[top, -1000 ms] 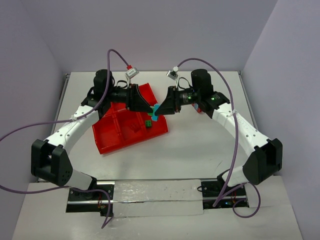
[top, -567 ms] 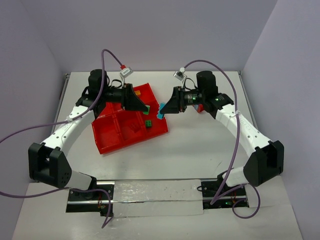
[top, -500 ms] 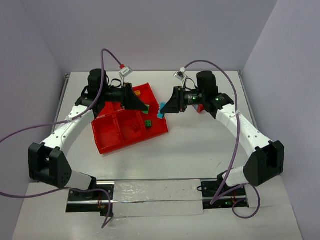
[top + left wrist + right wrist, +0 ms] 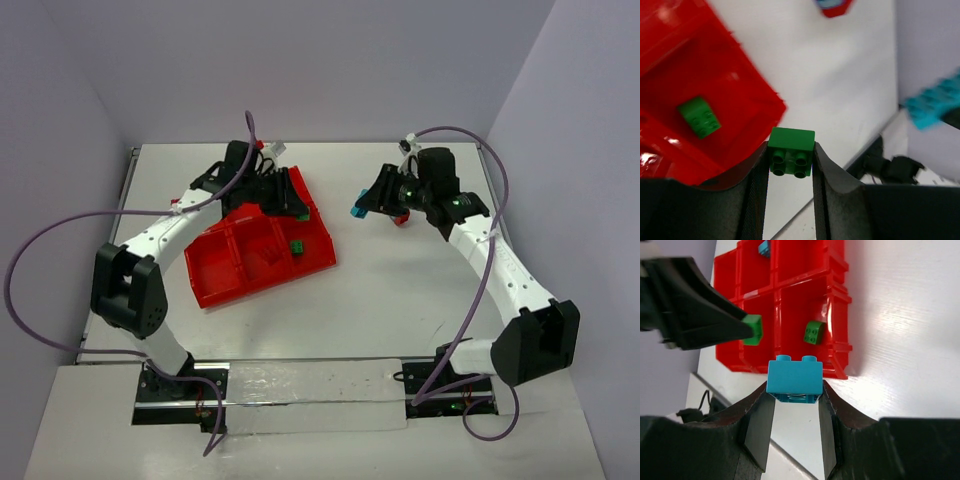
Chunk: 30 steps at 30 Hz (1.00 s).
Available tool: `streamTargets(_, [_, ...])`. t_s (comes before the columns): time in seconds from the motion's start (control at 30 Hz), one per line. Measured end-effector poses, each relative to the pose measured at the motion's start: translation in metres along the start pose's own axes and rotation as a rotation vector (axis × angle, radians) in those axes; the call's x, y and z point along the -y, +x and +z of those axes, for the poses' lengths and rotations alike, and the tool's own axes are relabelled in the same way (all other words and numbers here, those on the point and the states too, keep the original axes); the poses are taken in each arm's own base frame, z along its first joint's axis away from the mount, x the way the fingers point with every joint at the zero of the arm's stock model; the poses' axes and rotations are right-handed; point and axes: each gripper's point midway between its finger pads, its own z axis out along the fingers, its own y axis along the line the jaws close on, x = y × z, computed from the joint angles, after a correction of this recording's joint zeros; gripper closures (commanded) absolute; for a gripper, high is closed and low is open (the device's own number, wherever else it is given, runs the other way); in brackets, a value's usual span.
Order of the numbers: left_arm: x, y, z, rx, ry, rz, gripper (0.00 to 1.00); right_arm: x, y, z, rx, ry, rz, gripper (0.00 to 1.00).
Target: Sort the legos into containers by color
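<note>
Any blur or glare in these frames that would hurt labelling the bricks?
Left wrist: the green brick in the left hand is sharp, but the tray and the teal brick behind it are blurred. Right wrist: that teal brick is crisp in the right hand, with white glare on the tray walls. Top external: evenly lit, sharp, soft shadows only.

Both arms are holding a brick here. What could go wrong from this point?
The left gripper pinches its green brick at the fingertips only, near the red tray's edge; a slip could land it outside the compartment holding the other green brick. The right gripper's teal brick likely belongs with the teal one beyond the left gripper, so the arms might collide.
</note>
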Motion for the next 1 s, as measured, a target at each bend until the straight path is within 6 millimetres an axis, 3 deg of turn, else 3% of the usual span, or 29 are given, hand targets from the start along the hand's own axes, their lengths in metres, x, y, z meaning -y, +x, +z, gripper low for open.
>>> streamTargets(0.13, [-0.034, 0.011, 0.016, -0.006, -0.183, -0.054, 1.00, 0.002, -0.007, -0.010, 0.046, 0.041, -0.009, 1.00])
streamTargets(0.33, [-0.054, 0.017, 0.025, 0.010, -0.287, -0.073, 0.99, 0.004, -0.009, -0.015, 0.062, 0.054, -0.019, 1.00])
streamTargets(0.4, [-0.059, 0.018, 0.028, 0.016, -0.317, -0.071, 0.90, 0.004, -0.009, -0.015, 0.060, 0.057, -0.020, 1.00])
streamTargets(0.6, [-0.075, 0.020, 0.034, 0.022, -0.389, -0.067, 0.45, 0.009, -0.003, -0.013, 0.047, 0.064, -0.013, 1.00])
streamTargets(0.67, [-0.077, 0.022, 0.036, 0.018, -0.400, -0.065, 0.36, 0.010, -0.001, -0.013, 0.042, 0.066, -0.011, 1.00])
streamTargets(0.8, [-0.075, 0.020, 0.039, 0.013, -0.404, -0.056, 0.25, 0.010, 0.000, -0.012, 0.038, 0.064, -0.009, 1.00])
streamTargets(1.0, [-0.064, 0.006, 0.037, 0.026, -0.401, -0.036, 0.24, 0.009, 0.000, -0.013, 0.036, 0.057, -0.010, 1.00])
